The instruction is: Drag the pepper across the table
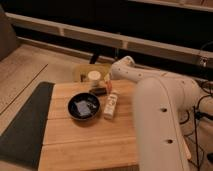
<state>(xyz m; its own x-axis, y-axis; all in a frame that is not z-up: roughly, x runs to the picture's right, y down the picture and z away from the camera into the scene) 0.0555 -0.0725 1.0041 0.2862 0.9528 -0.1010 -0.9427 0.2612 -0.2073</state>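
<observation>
The gripper [107, 83] hangs over the light-brown wooden bench's [85, 142] far edge, just beside the small orange-red pepper [106, 77]; its grip cannot be told.

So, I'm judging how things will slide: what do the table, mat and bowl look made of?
The table: wood, light-brown planks with seams, matte. The mat: dark grey, dull, perhaps rubber or fabric. The bowl: dark with slight sheen, perhaps glazed ceramic or plastic. The gripper is at the table's far edge, by the jar.
</observation>
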